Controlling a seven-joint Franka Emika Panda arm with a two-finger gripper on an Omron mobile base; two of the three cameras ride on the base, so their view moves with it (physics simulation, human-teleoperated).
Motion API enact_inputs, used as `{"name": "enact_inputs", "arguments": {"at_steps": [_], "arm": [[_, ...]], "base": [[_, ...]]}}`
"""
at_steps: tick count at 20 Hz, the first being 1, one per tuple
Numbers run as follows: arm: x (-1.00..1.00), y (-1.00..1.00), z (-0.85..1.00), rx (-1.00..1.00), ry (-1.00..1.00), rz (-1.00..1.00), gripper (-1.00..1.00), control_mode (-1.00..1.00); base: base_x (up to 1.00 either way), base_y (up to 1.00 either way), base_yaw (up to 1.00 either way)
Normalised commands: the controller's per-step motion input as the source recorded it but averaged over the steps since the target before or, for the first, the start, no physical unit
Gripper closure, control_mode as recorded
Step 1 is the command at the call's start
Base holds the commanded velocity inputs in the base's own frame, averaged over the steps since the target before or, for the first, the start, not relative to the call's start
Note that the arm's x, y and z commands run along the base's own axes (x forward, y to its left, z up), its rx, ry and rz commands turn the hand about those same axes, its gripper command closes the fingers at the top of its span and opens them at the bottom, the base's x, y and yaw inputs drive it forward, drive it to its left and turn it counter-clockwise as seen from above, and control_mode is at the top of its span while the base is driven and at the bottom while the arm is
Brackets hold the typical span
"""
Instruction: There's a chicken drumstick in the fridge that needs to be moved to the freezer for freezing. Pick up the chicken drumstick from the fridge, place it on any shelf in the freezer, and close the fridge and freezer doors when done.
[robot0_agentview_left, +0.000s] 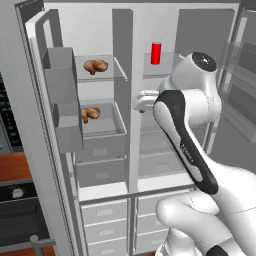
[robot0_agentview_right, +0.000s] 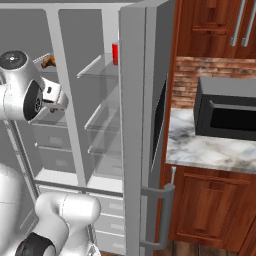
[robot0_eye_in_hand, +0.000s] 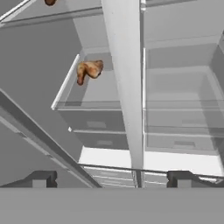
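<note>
Both doors of the tall grey unit stand open. The chicken drumstick (robot0_agentview_left: 90, 114) (robot0_eye_in_hand: 89, 69), golden-tan and lumpy, lies on a glass shelf (robot0_agentview_left: 107, 132) (robot0_eye_in_hand: 100, 104) in the left section, the freezer (robot0_agentview_left: 100, 150), above grey drawers. My gripper (robot0_agentview_left: 141, 102) (robot0_agentview_right: 54, 96) (robot0_eye_in_hand: 113, 179) hangs open and empty in front of the centre divider, at about that shelf's height and clear of the drumstick. The fridge (robot0_agentview_left: 160, 125) is the right section. Its door (robot0_agentview_right: 134, 125) carries a dark panel. The plain freezer door (robot0_agentview_left: 30, 130) swings out at left.
An orange-brown food lump (robot0_agentview_left: 95, 66) (robot0_agentview_right: 48, 61) sits on the freezer's upper shelf. A red can (robot0_agentview_left: 156, 53) (robot0_agentview_right: 115, 53) stands on the fridge's top shelf. Grey bins (robot0_agentview_left: 62, 100) line the freezer door. A microwave (robot0_agentview_right: 227, 114) sits on the marble counter (robot0_agentview_right: 200, 150) to the right.
</note>
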Motion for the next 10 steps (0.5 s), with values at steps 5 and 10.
{"name": "enact_inputs", "arguments": {"at_steps": [5, 10], "arm": [[-0.37, -0.52, -0.59, -0.12, 0.0, -0.01, -1.0, -1.0], [-0.46, -0.53, -0.07, -0.06, -0.01, -0.02, -1.0, -1.0]], "base": [[0.0, 0.0, 0.0], [0.0, 0.0, 0.0]]}}
